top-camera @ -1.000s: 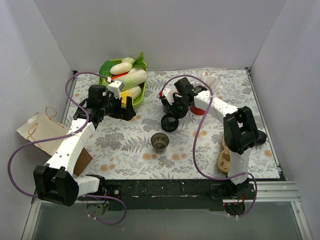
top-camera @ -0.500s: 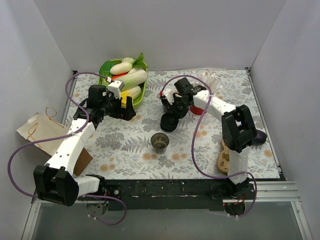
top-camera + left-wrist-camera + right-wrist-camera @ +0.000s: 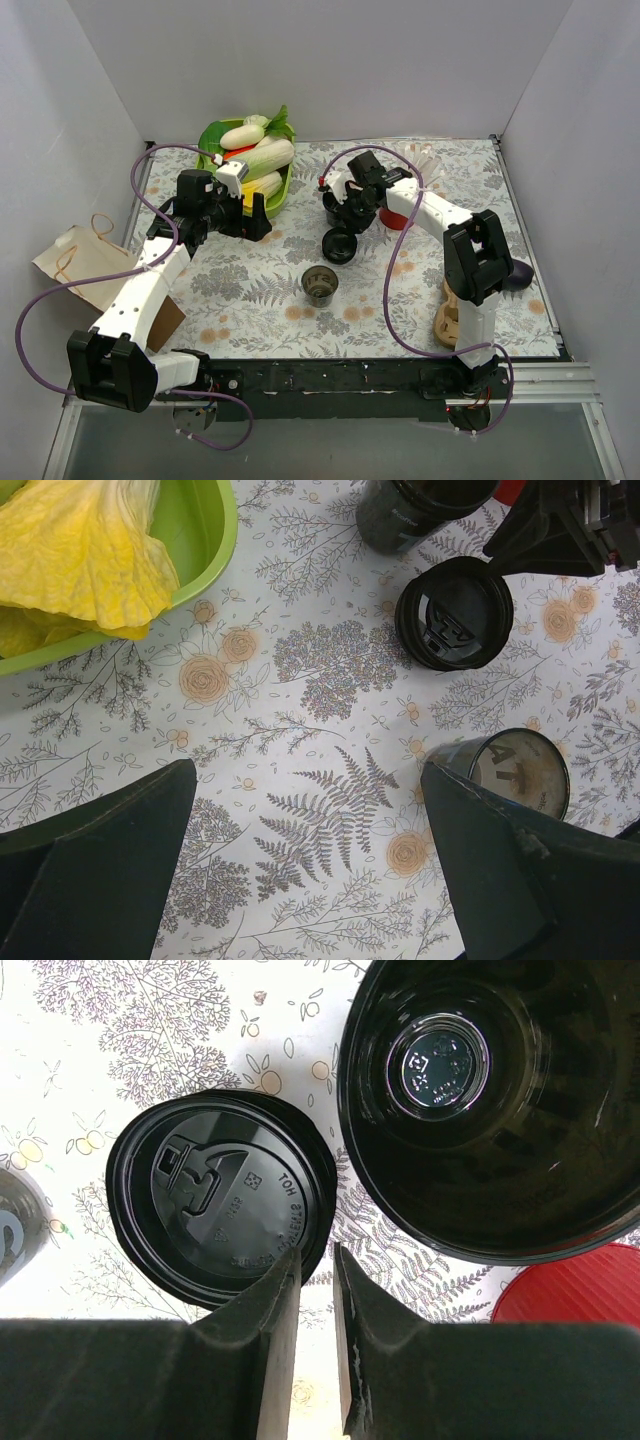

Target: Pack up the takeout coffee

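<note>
My right pincer has just eased its jaws a sliver apart, leaving the stacked lids flat on the worktop, just left of the open black cup in its wrist view, so capping is undone; the left pincer gapes wide, empty.

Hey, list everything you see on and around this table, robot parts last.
black cup: one, black, lidless, upright beside the red cup
lids: two or more, black, stacked, flat on the table by the black cup
small dark cup: one, grey-brown, open, nearer the arms than the lids
red cup: one, red, right of the black cup
white sticks: several, white, rising from the red cup
basket: one, green, far left
vegetables: several, white, yellow, green, in the basket
paper bag: one, tan, off the left edge
cup carrier: one, tan, near right
table: one, floral
left gripper: jaws wide open, empty
right gripper: jaws slightly apart, empty, over the lids' edge
</note>
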